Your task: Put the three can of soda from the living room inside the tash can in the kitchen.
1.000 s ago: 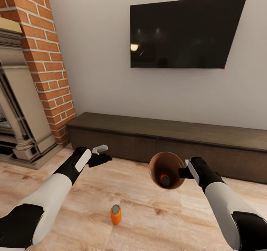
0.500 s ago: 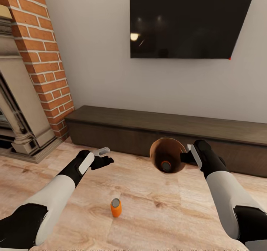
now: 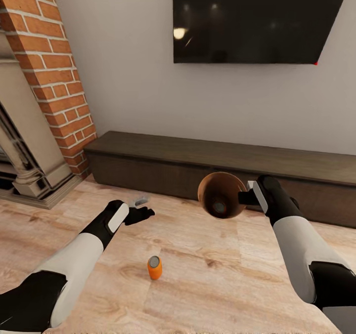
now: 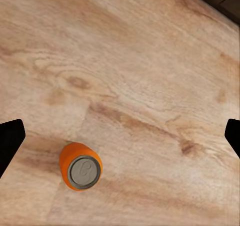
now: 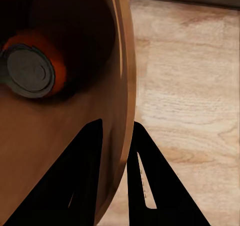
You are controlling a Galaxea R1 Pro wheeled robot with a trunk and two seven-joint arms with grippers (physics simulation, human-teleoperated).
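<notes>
Two orange soda cans are visible. One orange can (image 3: pixel 154 267) stands upright on the pale wood floor (image 3: pixel 207 284), silver top up, between the two arms and nearer the robot than either gripper. In the left wrist view this can (image 4: pixel 80 166) sits below and between the two dark fingertips (image 4: pixel 10 141), touching neither. The second orange can (image 5: pixel 34 70) lies inside the copper-brown trash can (image 3: pixel 221 201), against its tan-brown inner wall.

The right gripper (image 3: pixel 245 198) is clamped on the trash can's rim (image 5: pixel 125 100), one finger inside and one outside the wall. The bucket is held off the floor, tilted with its mouth toward the head camera.

The left gripper (image 3: pixel 140 208) hovers above the floor, spread wide and holding nothing.

One low dark wood cabinet (image 3: pixel 163 163) runs along the wall ahead of both grippers. One black TV (image 3: pixel 257 20) hangs above it. A brick fireplace column (image 3: pixel 52 77) stands to the left.

Bare floor surrounds the standing can on all sides, with no obstacle between it and either arm.
</notes>
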